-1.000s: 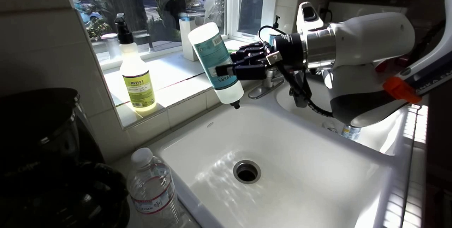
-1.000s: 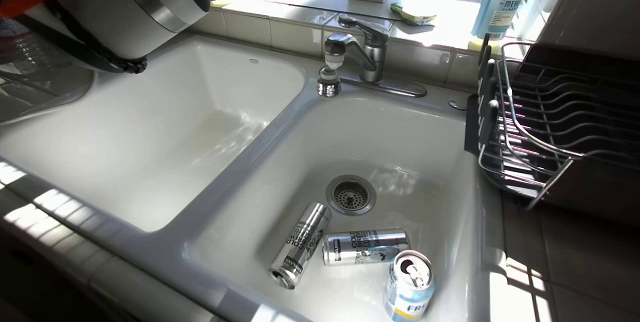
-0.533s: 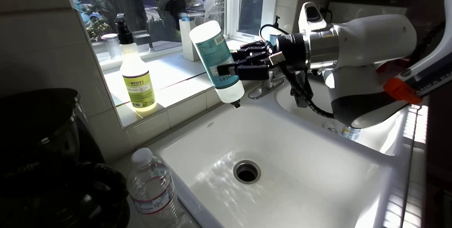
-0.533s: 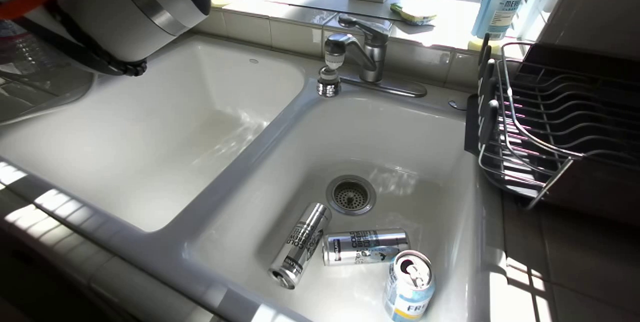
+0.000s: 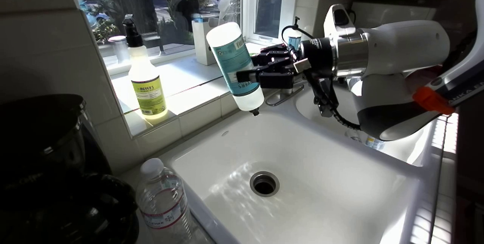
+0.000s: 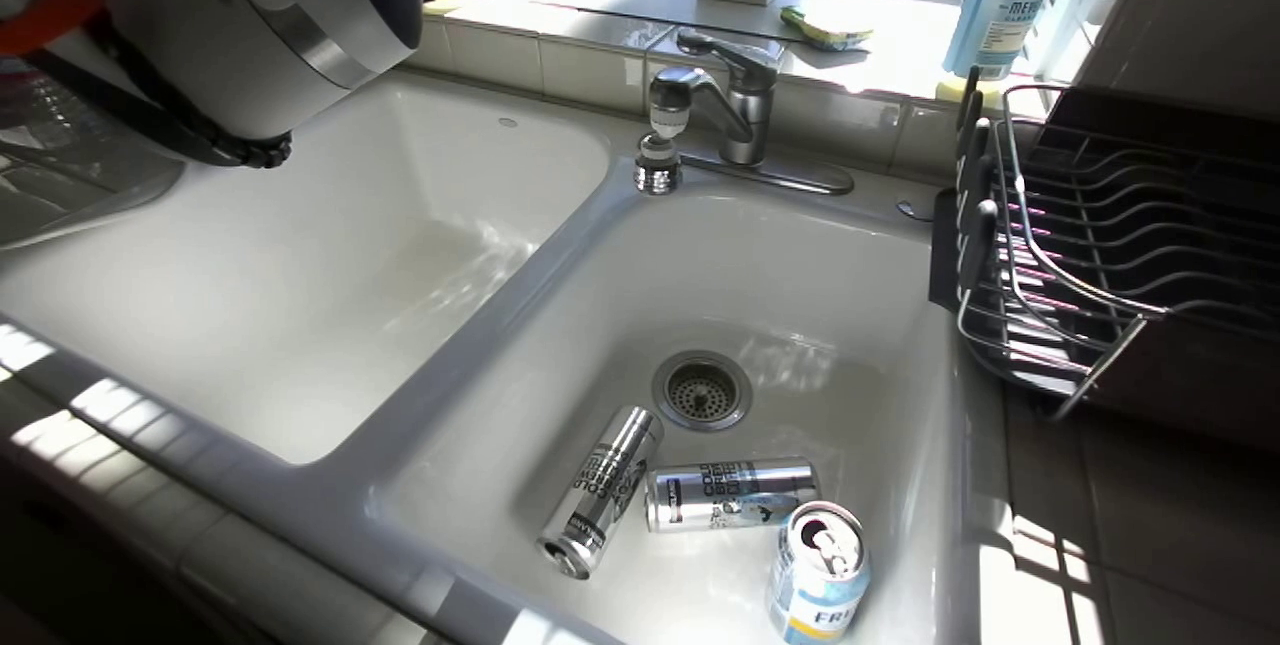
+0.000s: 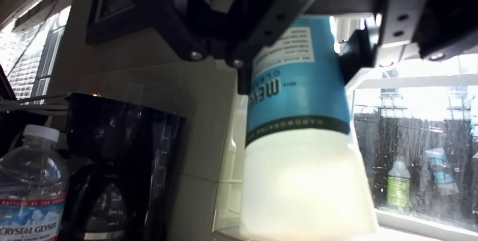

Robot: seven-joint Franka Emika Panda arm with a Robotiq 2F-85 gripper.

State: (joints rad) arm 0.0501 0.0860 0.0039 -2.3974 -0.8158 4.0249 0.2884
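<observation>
Teal-labelled cylindrical plastic bottle [image 5: 233, 61] gripped by black pincer [image 5: 246, 69]; long axis tilted, black nozzle [image 5: 255, 112] below pincer, base [image 5: 223, 32] above.

Claw [image 5: 245, 68]: smooth, satin, with shiny metal screw heads [image 7: 196, 55]
Held bottle [image 5: 231, 59], in the claw: smooth translucent plastic, soft sheen, slick label [image 7: 310, 87]
Wrist collar [image 5: 352, 56], behind the claw: polished metal
Sink [image 5: 321, 183], below the claw: smooth, glossy, enamel-like
Water bottle [image 5: 166, 202], lower than the claw: clear, ribbed, glossy plastic
Coffee maker [image 7: 112, 132], lower than the claw: glossy dark plastic
Cans [image 6: 735, 497], lower than the claw: smooth, bright metal
</observation>
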